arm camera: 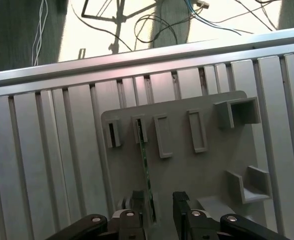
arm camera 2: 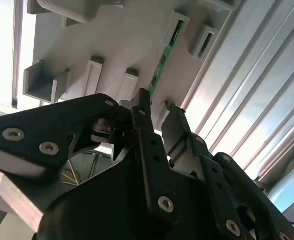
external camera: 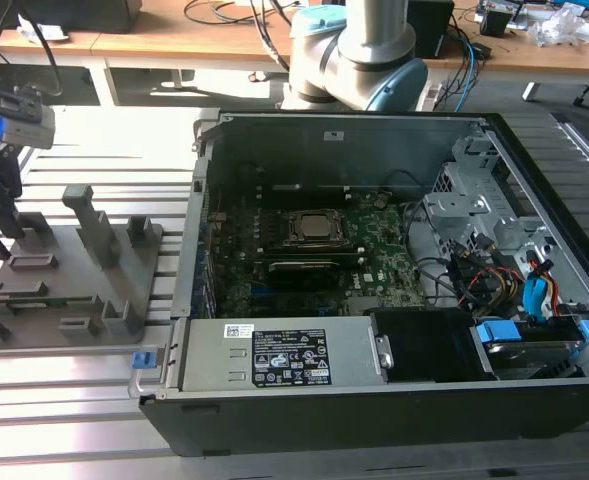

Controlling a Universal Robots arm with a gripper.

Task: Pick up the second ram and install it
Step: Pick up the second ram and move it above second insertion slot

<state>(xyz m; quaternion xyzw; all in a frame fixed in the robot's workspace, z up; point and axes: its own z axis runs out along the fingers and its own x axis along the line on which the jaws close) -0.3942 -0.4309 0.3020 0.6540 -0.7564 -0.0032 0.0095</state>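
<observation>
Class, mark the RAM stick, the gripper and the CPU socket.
RAM stick (arm camera: 146, 170): first wrist view, middle of its green edge.
gripper (arm camera: 159, 202): first wrist view, midway between fingertips.
CPU socket (external camera: 312, 228): exterior view, centre of its metal lid.

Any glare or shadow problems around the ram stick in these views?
Exterior view: sun stripes wash out the slotted table; computer case interior dim. Second wrist view: pale fixture blown out, second ram reads green, gripper near-black. First wrist view: even light on second ram; hard sunlit patch on floor.
</observation>
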